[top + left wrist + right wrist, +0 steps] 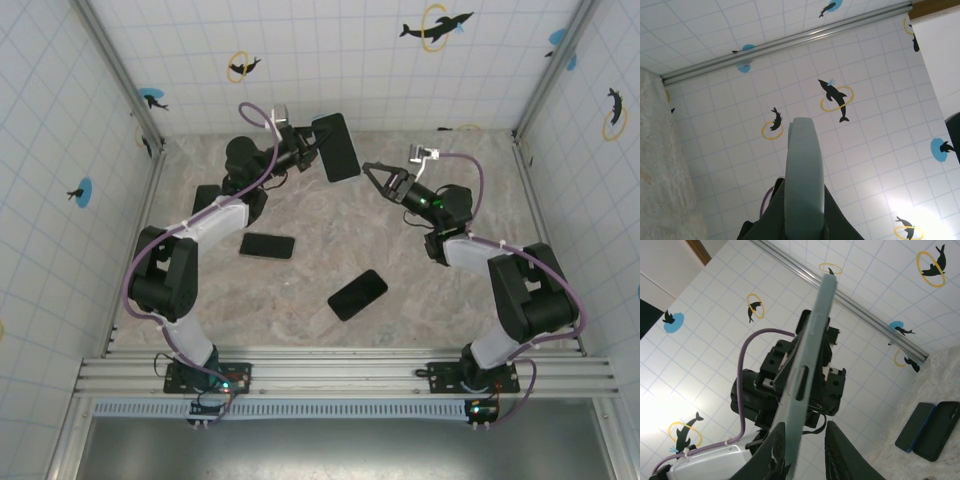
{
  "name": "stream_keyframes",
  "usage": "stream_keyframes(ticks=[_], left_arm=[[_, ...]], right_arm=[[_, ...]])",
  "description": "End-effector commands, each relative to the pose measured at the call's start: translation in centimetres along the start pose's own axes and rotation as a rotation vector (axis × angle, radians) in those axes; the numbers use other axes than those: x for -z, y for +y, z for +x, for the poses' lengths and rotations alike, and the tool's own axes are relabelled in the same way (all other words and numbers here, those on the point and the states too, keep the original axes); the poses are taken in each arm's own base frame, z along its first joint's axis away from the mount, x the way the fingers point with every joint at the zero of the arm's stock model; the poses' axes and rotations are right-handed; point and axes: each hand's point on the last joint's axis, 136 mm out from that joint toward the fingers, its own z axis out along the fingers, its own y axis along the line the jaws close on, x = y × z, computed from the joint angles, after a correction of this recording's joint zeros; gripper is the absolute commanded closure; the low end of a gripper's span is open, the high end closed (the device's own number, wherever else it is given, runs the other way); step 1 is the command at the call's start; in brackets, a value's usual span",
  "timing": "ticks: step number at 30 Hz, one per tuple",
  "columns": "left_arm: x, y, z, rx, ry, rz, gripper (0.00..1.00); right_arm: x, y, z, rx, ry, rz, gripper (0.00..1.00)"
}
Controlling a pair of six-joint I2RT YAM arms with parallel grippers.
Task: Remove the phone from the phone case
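Left claw (pixel 303 152): clenched on cased phone (pixel 335 146), held aloft. Right claw (pixel 376 181): part shut, just beside; should pinch its rim only, peel slowly.

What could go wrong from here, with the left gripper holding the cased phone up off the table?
1. The left gripper holds the cased phone by one side only, above the table. A hard pull from the part-shut right gripper might work it loose and drop it.
2. In the right wrist view the phone's edge lies nearer one finger than centred, so closing could glance off, or pinch case and phone together instead of parting them.
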Motion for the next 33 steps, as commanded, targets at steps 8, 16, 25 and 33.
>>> stream_keyframes(ticks=[8,16,25,33], left_arm=[[-0.2,-5.2,-0.3,-0.098,-0.002,0.108,1.0],[-0.1,-5.7,-0.5,-0.095,-0.016,0.129,1.0],[-1.4,-3.5,1.5,-0.029,-0.02,0.078,1.0],[-1.2,-1.9,1.6,-0.025,-0.038,0.019,1.0]], right_arm=[[-0.1,0.4,1.0,0.022,0.032,-0.011,0.75],[-0.8,-0.3,2.2,0.023,0.09,0.018,0.75],[-2.3,1.8,0.9,-0.077,-0.014,-0.029,0.73],[-3.1,1.9,0.3,-0.163,-0.08,-0.01,0.78]])
